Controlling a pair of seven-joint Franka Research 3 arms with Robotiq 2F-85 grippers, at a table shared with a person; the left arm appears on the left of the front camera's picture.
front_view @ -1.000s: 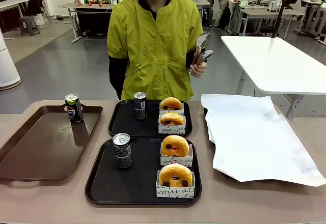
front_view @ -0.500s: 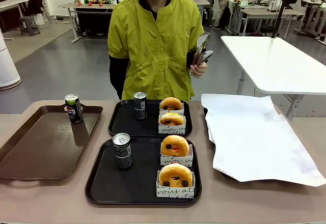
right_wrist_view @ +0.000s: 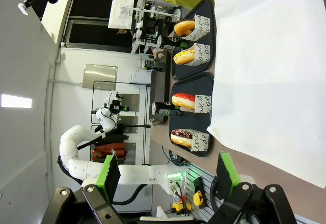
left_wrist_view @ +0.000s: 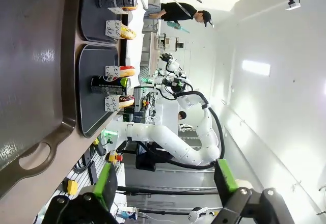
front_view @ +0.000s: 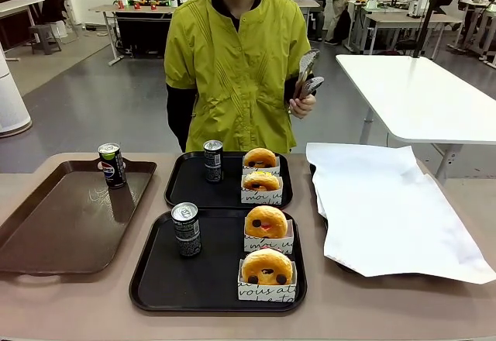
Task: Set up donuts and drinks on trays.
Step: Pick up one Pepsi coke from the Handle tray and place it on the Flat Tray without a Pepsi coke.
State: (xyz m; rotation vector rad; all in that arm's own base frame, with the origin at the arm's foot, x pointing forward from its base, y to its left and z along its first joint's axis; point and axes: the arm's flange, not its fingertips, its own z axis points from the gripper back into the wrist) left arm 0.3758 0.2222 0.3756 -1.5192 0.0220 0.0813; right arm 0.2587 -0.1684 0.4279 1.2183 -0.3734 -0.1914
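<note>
two matching black plastic trays with rounded corners and raised rims lie one behind the other mid-desk (front_view: 93, 310): the near tray (front_view: 159, 287) and the far tray (front_view: 186, 194). each carries a slim dark can with a silver top on its left, the near can (front_view: 186, 229) and the far can (front_view: 213, 161), and two glossy golden-orange ring donuts standing in white script-printed paper holders on its right: near donuts (front_view: 266, 266) (front_view: 266, 222), far donuts (front_view: 262, 180) (front_view: 260, 157). a third can (front_view: 112, 164) stands on the larger glossy brown tray (front_view: 54, 225). crinkled white paper (front_view: 387, 209) covers another tray to the right. the person's hand (front_view: 302, 105) holds metal tongs (front_view: 308, 74). the left gripper (left_wrist_view: 163, 183) and right gripper (right_wrist_view: 168, 175) both have green-padded fingers spread apart, holding nothing.
</note>
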